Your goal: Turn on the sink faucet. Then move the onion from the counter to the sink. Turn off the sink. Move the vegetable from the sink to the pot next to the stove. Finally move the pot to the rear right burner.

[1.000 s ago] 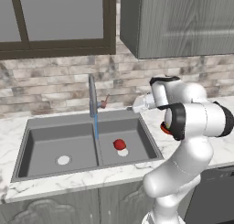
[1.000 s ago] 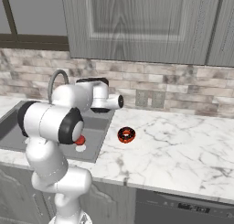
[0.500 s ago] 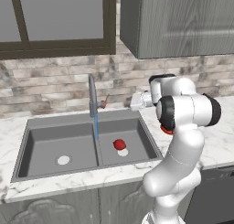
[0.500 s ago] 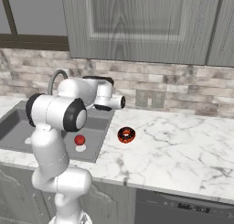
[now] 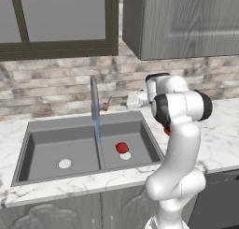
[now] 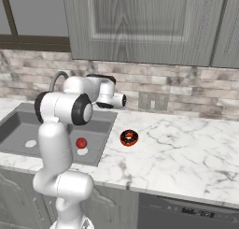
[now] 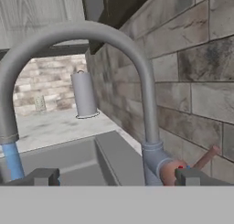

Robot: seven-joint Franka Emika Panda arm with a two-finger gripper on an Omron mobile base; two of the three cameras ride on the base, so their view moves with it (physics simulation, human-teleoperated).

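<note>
Water [image 5: 98, 130] runs from the sink faucet [image 5: 94, 99] into the grey sink [image 5: 70, 123]. The small red onion [image 5: 122, 147] lies in the right basin beside its pale drain, and it is also visible in the right base view [image 6: 81, 142]. My gripper [image 5: 128, 102] is open, just right of the reddish lever handle [image 5: 108, 103] and pointing at it. In the hand view the faucet [image 7: 141, 72] curves overhead, and its base and lever [image 7: 208, 157] stand close ahead of the spread fingertips [image 7: 43, 176]. The pot and the rear right burner are out of view.
A red-orange ring-shaped thing with a dark centre [image 6: 129, 137] lies on the marble counter [image 6: 186, 148] right of the sink. A tall grey cylinder [image 7: 84, 95] stands on the far counter. The brick wall is close behind the faucet, with cabinets above.
My hand has moved left along the wall, closer to the faucet lever, and the elbow has swung in. The jaws stay open. Water keeps running and the onion has not moved.
</note>
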